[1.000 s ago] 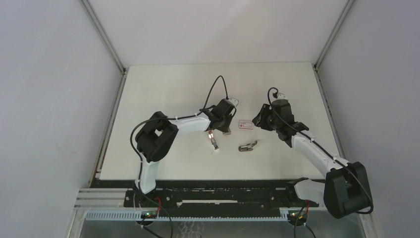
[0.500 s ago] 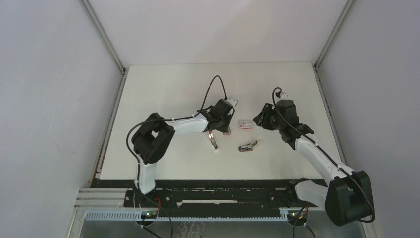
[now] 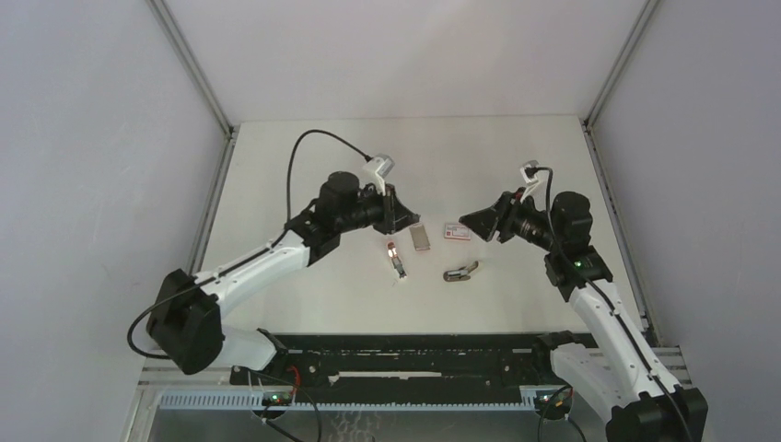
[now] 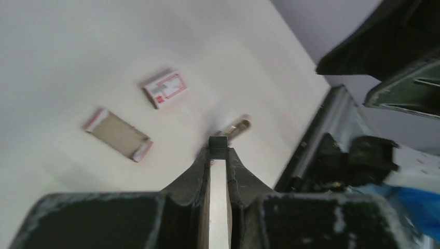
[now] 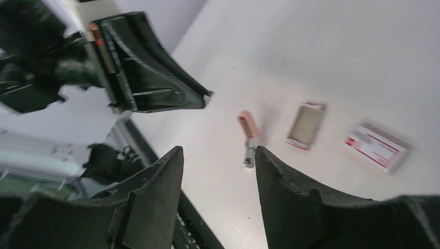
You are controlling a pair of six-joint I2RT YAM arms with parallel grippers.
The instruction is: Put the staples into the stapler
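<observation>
4 items lie apart: pink-and-white stapler [image 3: 397, 260], red-printed staples box [image 3: 457, 231], pinkish-grey tray, dark grey-brown tool; left jaws pinched, right jaws spread.

Dark grey-brown implement [image 3: 460, 272] lies flat on white table [image 3: 304, 166], near front edge.

Table [image 3: 304, 175] matt white; stapler [image 3: 396, 260] pink plastic, metal; box [image 3: 458, 231] printed card.

box [image 3: 458, 231] white, red print. tray [image 3: 420, 237] pinkish-grey, red-and-white ends. stapler [image 3: 396, 259] pale pink, silver metal. tool [image 3: 460, 272] dark grey-brown. table [image 3: 304, 166] off-white. arms [image 3: 262, 265] white, black joints.
</observation>
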